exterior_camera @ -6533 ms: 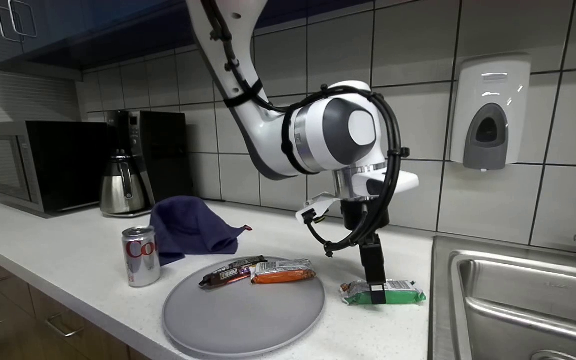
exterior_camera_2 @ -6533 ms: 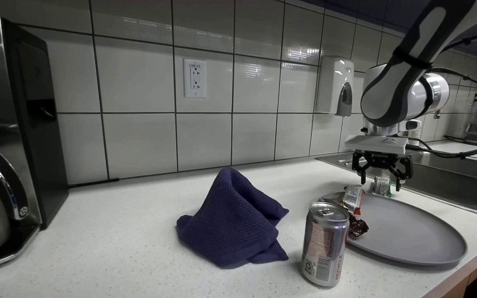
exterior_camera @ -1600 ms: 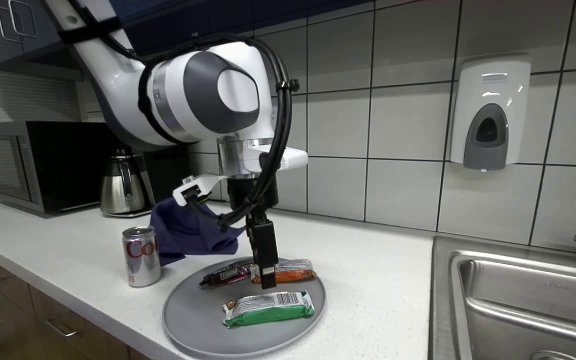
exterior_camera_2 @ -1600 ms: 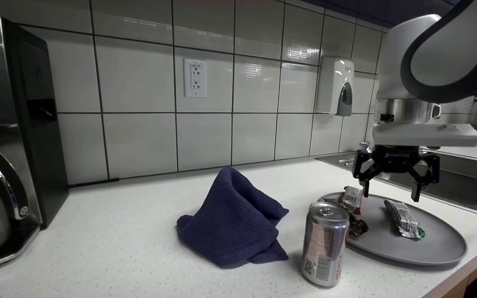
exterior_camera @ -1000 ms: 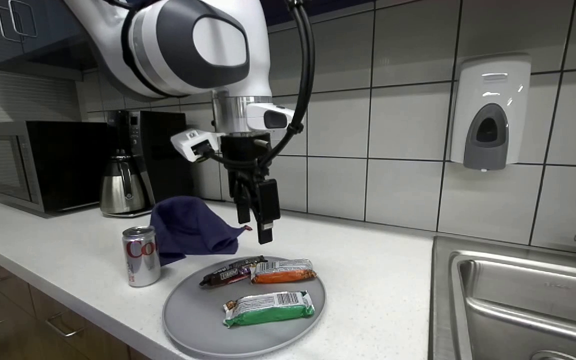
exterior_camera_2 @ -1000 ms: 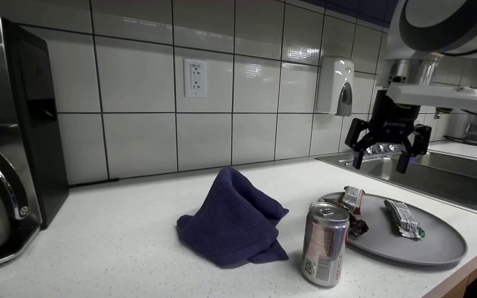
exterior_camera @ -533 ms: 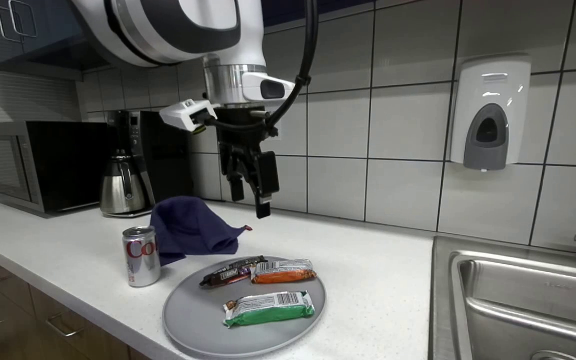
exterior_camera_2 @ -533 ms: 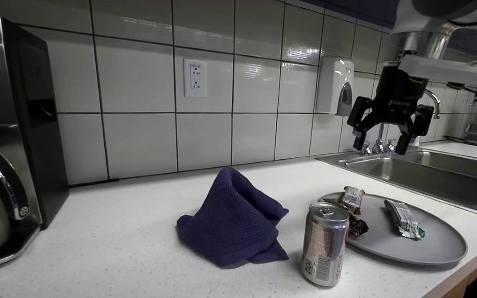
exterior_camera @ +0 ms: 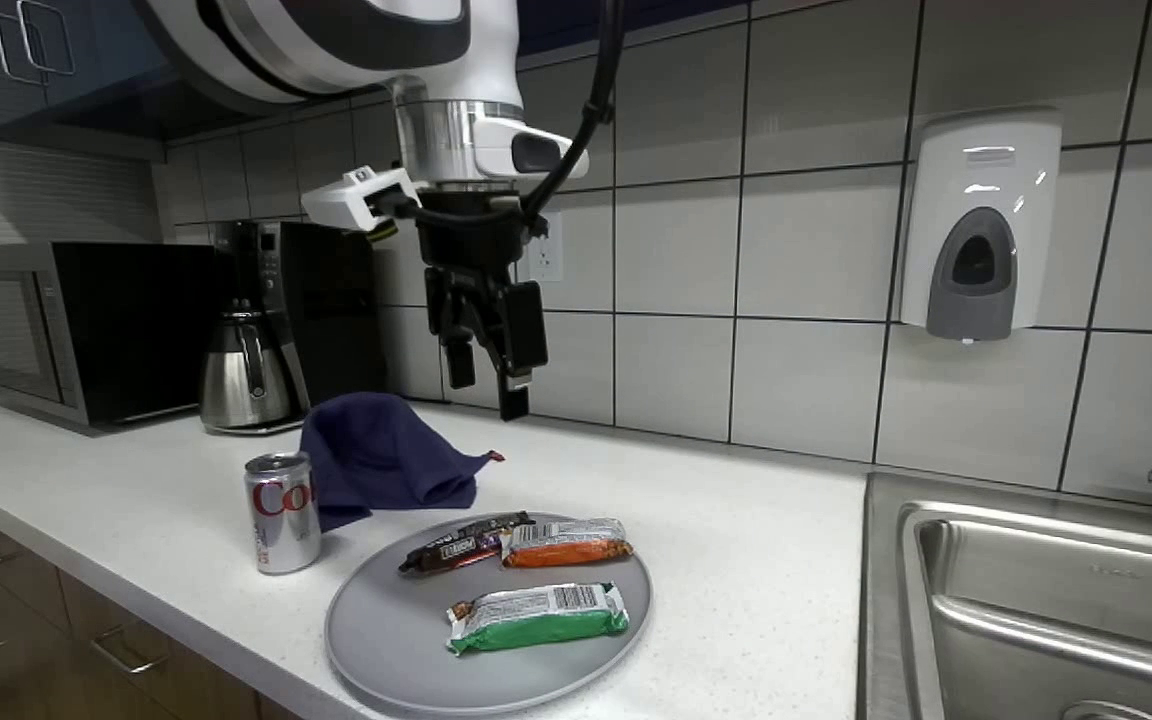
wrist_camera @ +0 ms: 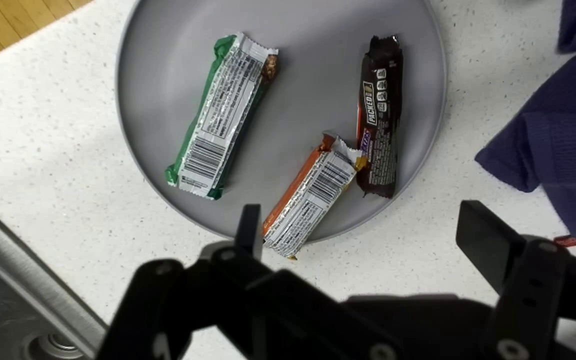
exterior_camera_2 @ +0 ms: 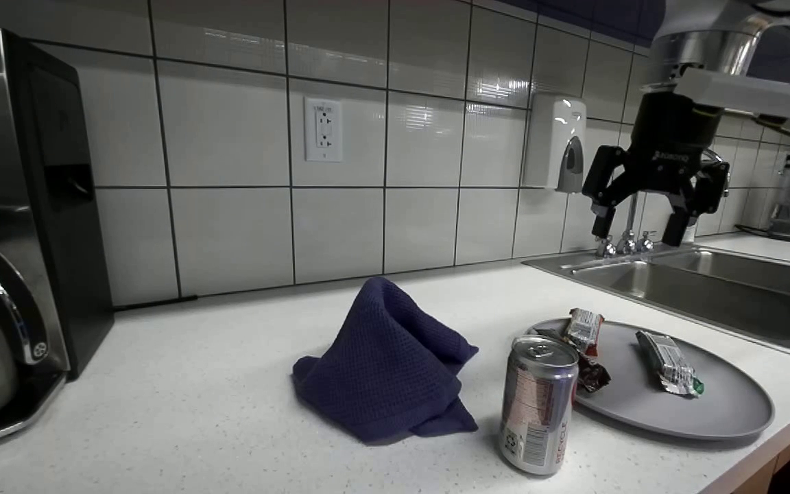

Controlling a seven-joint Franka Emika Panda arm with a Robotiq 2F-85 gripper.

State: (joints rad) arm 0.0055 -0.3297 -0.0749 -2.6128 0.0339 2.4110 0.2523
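Note:
My gripper is open and empty, raised above the back of a round grey plate. It also shows in an exterior view and in the wrist view, fingers wide apart. On the plate lie a green-and-silver wrapped bar, an orange-and-silver wrapped bar and a dark brown wrapped bar. In the wrist view the orange bar touches the brown bar and reaches over the rim; the green bar lies apart from them.
A dark blue cloth stands bunched up, with a small red wrapper end at its edge. A silver cola can stands beside the plate. A steel sink, a coffee maker, a microwave and a wall soap dispenser surround the counter.
The green bar was between my fingers on the counter by the sink; it now lies on the plate. My gripper has moved over the plate, let go and risen, drifting slightly back.

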